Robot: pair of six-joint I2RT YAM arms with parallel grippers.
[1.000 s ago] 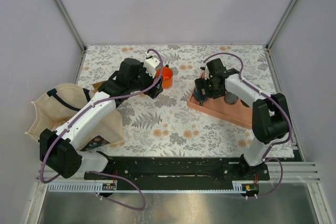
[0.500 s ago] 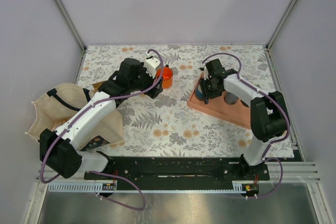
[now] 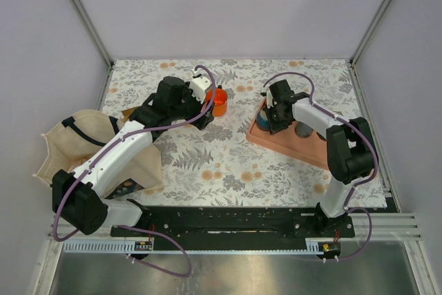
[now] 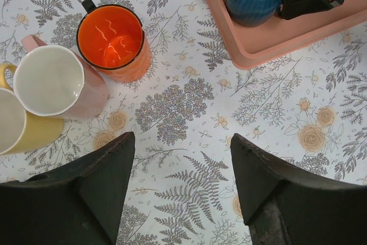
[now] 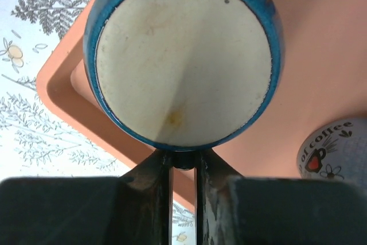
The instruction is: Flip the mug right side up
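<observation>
The blue mug [image 5: 180, 55] stands upside down in the near left corner of the pink tray [image 5: 321, 55], its flat cream base facing up with a blue rim around it; the tray lies on the right half of the flowered desk [image 4: 172, 107]. The right fingers [image 5: 156, 190] are drawn in to a narrow slit at the mug's side, and a small dark piece of the mug sits pinched between them, seemingly the handle, though the wrist view is too tight to be sure. A second mug [image 5: 335, 150], pale with "of coffee" printed on it, stands in the same tray just beside the blue one.

The left fingers [image 4: 97, 193] stand wide apart and hold nothing; they hang above bare desk, well apart from the tray. Ahead of them an orange mug [image 4: 113, 43] stands with its mouth up and a dark handle at its far side; a pink mug [image 4: 57, 81] stands just beside it, white inside; a yellow mug [image 4: 17, 124] is next to the pink one at the picture's left edge, and they look to be touching.

From above, a cream cloth bag [image 3: 76, 143] lies at the desk's left edge, partly under the left arm.
</observation>
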